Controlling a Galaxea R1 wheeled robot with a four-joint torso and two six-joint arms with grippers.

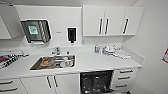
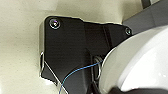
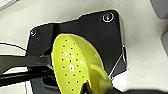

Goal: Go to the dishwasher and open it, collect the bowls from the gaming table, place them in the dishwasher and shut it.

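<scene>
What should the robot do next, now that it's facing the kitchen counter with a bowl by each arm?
Probably roll a little closer to the open dishwasher. Its dark inside with racks already shows below the counter, so no opening is needed. A white bowl sits close at the left wrist and a yellow-green holed bowl at the right, so both seem ready for loading.

The dishwasher (image 1: 96, 82) is cut off by the head view's bottom edge.

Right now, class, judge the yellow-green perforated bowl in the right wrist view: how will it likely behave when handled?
The yellow-green perforated bowl looks thin and plastic, so probably light and fairly stiff. Its glossy sheen suggests it could slip. Its rounded form may rock when set down.
</scene>
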